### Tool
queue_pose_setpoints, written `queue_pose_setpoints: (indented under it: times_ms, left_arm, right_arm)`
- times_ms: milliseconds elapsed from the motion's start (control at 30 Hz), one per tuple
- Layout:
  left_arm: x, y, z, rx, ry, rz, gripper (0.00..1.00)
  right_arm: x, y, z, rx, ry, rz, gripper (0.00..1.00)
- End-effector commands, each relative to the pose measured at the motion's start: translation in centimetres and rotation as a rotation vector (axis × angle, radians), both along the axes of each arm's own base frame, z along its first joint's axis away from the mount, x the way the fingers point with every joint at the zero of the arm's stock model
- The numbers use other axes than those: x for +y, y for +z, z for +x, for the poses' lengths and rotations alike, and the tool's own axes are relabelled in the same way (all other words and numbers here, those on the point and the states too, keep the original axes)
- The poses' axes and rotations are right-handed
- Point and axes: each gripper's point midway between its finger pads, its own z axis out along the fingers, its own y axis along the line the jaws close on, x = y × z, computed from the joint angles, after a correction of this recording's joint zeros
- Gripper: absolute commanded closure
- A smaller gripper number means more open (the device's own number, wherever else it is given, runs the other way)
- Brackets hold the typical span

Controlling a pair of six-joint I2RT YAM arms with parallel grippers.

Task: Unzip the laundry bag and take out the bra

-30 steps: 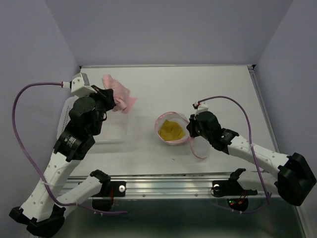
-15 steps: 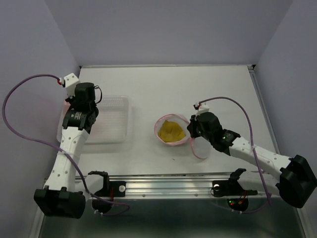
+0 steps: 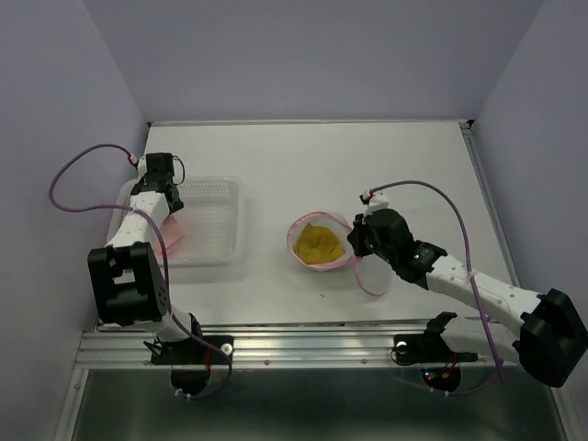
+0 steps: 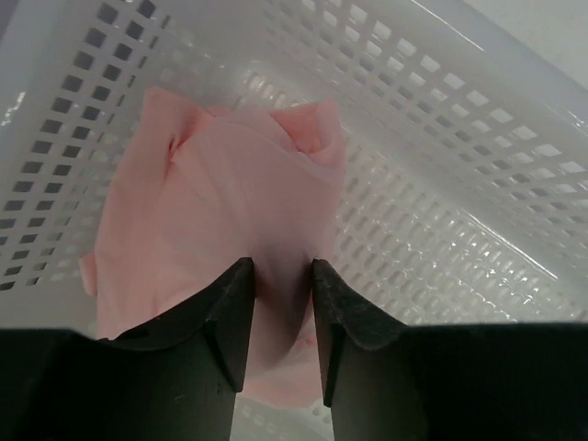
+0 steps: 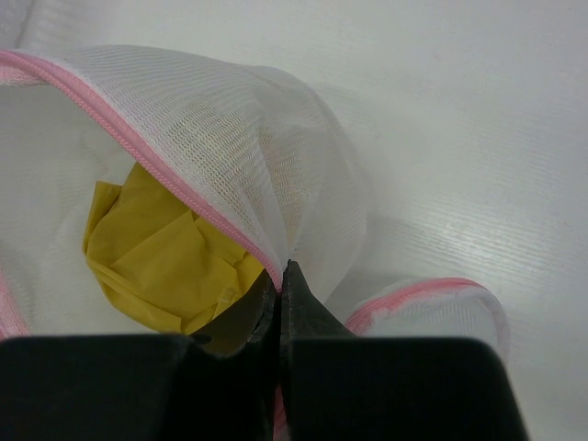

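The laundry bag (image 3: 300, 223) is a round white mesh pouch with pink zipper trim, lying open at the table's middle. A yellow cloth (image 3: 319, 243) lies inside it. My right gripper (image 3: 354, 241) is shut on the bag's right rim; in the right wrist view its tips (image 5: 280, 268) pinch the pink trim of the mesh (image 5: 230, 129) beside the yellow cloth (image 5: 156, 257). The pink bra (image 3: 171, 231) lies in the white basket (image 3: 216, 234) at the left. My left gripper (image 4: 280, 276) is down in the basket with a fold of the bra (image 4: 220, 184) between its fingers.
The bag's unzipped flap (image 3: 370, 276) lies on the table to the right of the pouch, under my right arm. The perforated basket wall (image 4: 441, 184) surrounds my left gripper. Purple cables loop off both wrists. The table's rail runs along the near edge.
My left arm has swung left and lowered the pink bra from above the table's back left into the basket. My right gripper has held still on the bag's rim.
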Motion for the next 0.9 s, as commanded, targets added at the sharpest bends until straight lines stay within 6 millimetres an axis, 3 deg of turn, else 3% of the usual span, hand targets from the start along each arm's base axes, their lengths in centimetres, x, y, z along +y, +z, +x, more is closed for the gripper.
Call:
queue_pose_setpoints:
  times_ms: [0,33,67,133,167,200,300,333,367,400,433,500,533,700,867]
  left_arm:
    - [-1.7,6.2,2.7,-0.195,-0.086,-0.059,0.47]
    - [-2.8,7.2,2.8,-0.222,-0.123,-0.085,0.32]
    - [-3.7,9.6,2.6,-0.285,-0.146,-0.088,0.25]
    - [-7.1,12.9,1.9,-0.362,-0.244,-0.125,0.13]
    - [-8.7,13.9,1.6,-0.387,-0.288,-0.143,0.11]
    - [-12.3,16.0,0.9,-0.441,-0.384,-0.181,0.11]
    - [-18.4,18.0,-0.9,-0.497,-0.552,-0.277,0.11]
    - [-22.6,18.6,-2.5,-0.514,-0.672,-0.357,0.11]
    - [-24.8,18.8,-3.5,-0.52,-0.734,-0.398,0.13]
    - [-26.8,18.8,-4.5,-0.52,-0.792,-0.43,0.14]
    - [-30.4,18.4,-6.4,-0.5,-0.891,-0.471,0.16]
    - [-33.4,17.6,-8.2,-0.466,-0.966,-0.494,0.16]
    - [-35.9,16.5,-9.7,-0.424,-1.014,-0.508,0.16]
    - [-41.4,13.5,-11.1,-0.351,-1.056,-0.515,0.17]
    - [-44.3,8.9,-10.5,-0.247,-1.028,-0.5,0.24]
  right_arm:
    - [0.2,1.2,0.3,-0.039,0.01,0.021,0.99]
    - [0.2,1.2,0.3,-0.038,0.011,0.018,0.99]
    - [0.2,1.2,0.3,-0.039,0.012,0.02,0.99]
    - [0.3,1.2,0.4,-0.038,0.014,0.016,0.99]
    - [0.3,1.2,0.4,-0.038,0.018,0.015,0.99]
    - [0.5,1.4,0.4,-0.04,0.025,0.015,0.99]
    - [0.7,1.8,0.5,-0.049,0.039,0.016,0.99]
    - [0.7,1.9,0.4,-0.052,0.043,0.016,0.99]
    - [0.7,2.0,0.5,-0.056,0.046,0.015,0.99]
    - [0.7,2.1,0.5,-0.058,0.048,0.014,0.99]
    - [0.8,2.1,0.4,-0.058,0.052,0.017,0.99]
    - [1.0,2.1,0.3,-0.053,0.062,0.022,0.99]
    - [1.2,2.0,0.3,-0.046,0.071,0.025,0.99]
    - [1.5,2.0,0.3,-0.035,0.079,0.031,0.99]
    - [1.3,1.7,0.1,-0.027,0.072,0.027,0.99]
